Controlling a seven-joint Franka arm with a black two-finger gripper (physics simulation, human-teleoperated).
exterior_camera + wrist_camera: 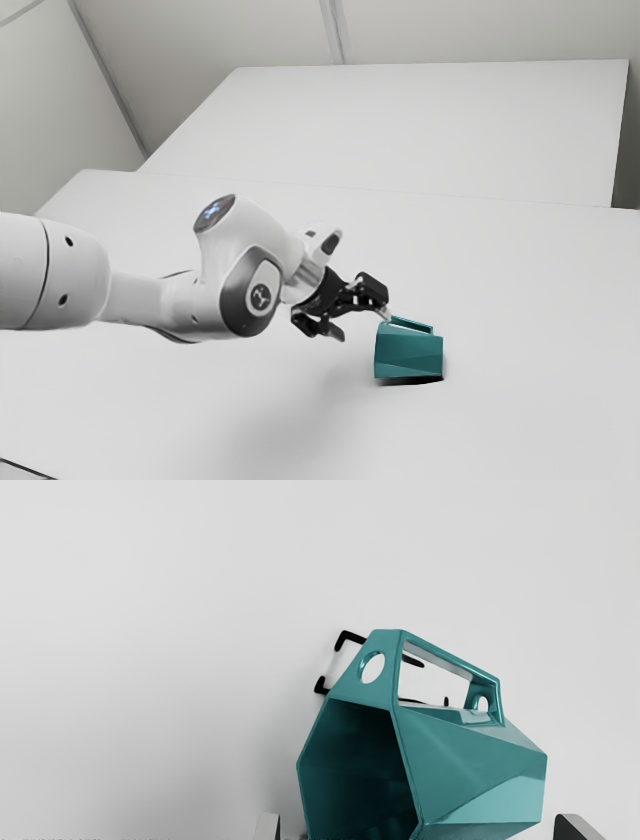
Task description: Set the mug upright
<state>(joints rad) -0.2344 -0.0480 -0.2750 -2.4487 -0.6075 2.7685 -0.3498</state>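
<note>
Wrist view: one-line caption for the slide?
Teal faceted mug lying on its side, handle up, mouth showing, framed by fingertips of the open gripper.

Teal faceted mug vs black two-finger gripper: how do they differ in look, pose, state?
Colour: the teal faceted mug is one colour all over; the black two-finger gripper has paler fingertips.
Pose: the mug lies on its side on the white table; the gripper hangs from the arm, off the table.
Shared: both are open at one end, the mug at its mouth, the gripper between its spread fingers.
</note>
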